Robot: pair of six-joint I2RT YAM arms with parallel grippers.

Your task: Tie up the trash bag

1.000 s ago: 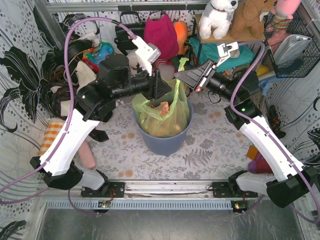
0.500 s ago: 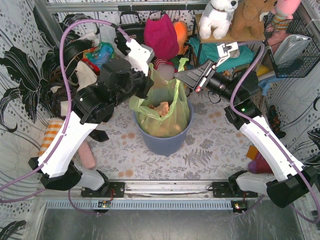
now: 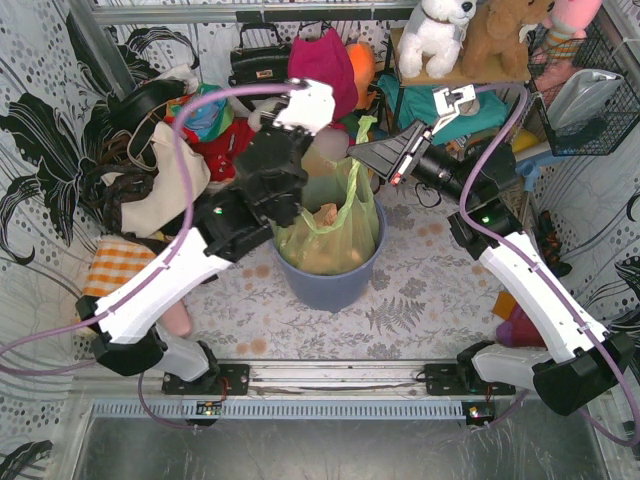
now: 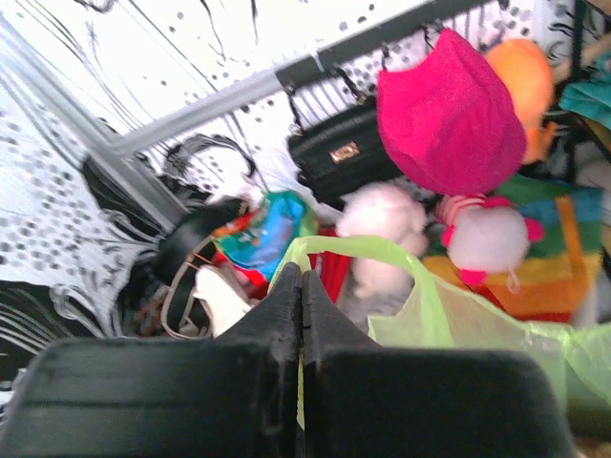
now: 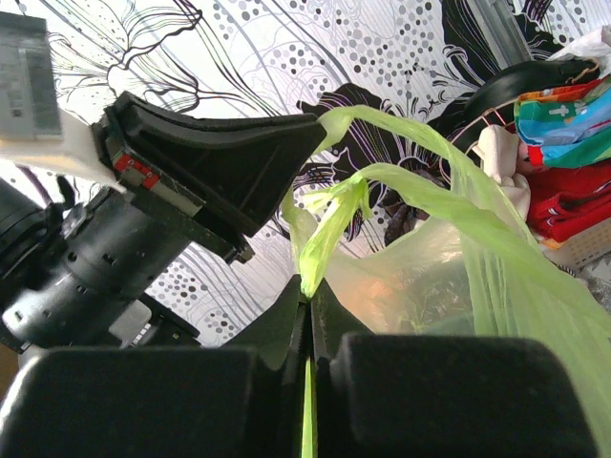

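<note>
The light-green trash bag [image 3: 335, 225] sits in the round blue-grey bin [image 3: 335, 285], with brown paper showing through it. My left gripper [image 4: 302, 279] is shut on the bag's left handle loop [image 4: 358, 246], and green film runs down between its fingers. In the top view the left wrist [image 3: 275, 170] leans over the bin's back-left rim. My right gripper [image 5: 307, 286] is shut on the twisted right handle strip [image 5: 329, 229], holding it up above the bin's back-right side [image 3: 358, 148]. Both handles are pulled upward.
Behind the bin lie a black handbag [image 3: 258, 62], a pink hat [image 3: 322, 68], plush toys [image 3: 437, 35] and bright clutter [image 3: 200, 115]. A wire basket [image 3: 590, 90] hangs at the right. An orange striped cloth [image 3: 112, 268] lies at the left.
The left gripper has shut on the bag's left handle. Its wrist has swung right, over the bin's rim. The right arm has not moved.
</note>
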